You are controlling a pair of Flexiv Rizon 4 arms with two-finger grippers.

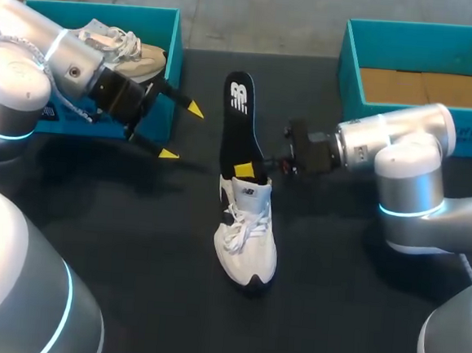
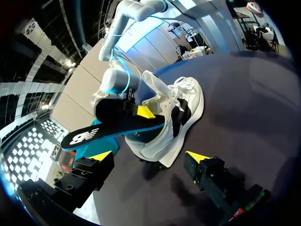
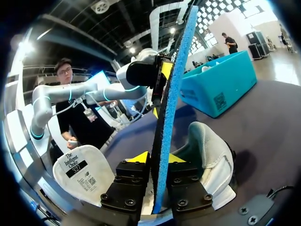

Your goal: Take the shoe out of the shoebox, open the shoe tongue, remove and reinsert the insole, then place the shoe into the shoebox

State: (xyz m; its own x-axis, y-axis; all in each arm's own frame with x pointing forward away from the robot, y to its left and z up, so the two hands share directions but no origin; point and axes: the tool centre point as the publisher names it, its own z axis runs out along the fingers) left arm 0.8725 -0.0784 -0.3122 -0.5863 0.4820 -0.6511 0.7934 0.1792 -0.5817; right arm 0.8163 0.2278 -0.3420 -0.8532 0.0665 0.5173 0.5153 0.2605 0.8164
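Note:
A white shoe (image 1: 248,235) with black trim stands on the dark table, toe toward me. A black insole (image 1: 239,119) with a blue underside rises out of its heel opening and leans away toward the far side. My right gripper (image 1: 249,171) comes in from the right and is shut on the insole just above the shoe. In the right wrist view its fingers (image 3: 133,181) hug the insole (image 3: 171,94) from both sides, with the shoe (image 3: 207,150) underneath. My left gripper (image 1: 182,131) hangs open left of the insole, by the left box. From the left wrist, the shoe (image 2: 174,117) and insole (image 2: 113,125) lie ahead of that gripper (image 2: 149,156).
A teal shoebox (image 1: 175,41) at the back left holds a second pale shoe (image 1: 124,45). Another teal box (image 1: 351,63) at the back right has brown cardboard inside. Bare dark table lies in front of the shoe.

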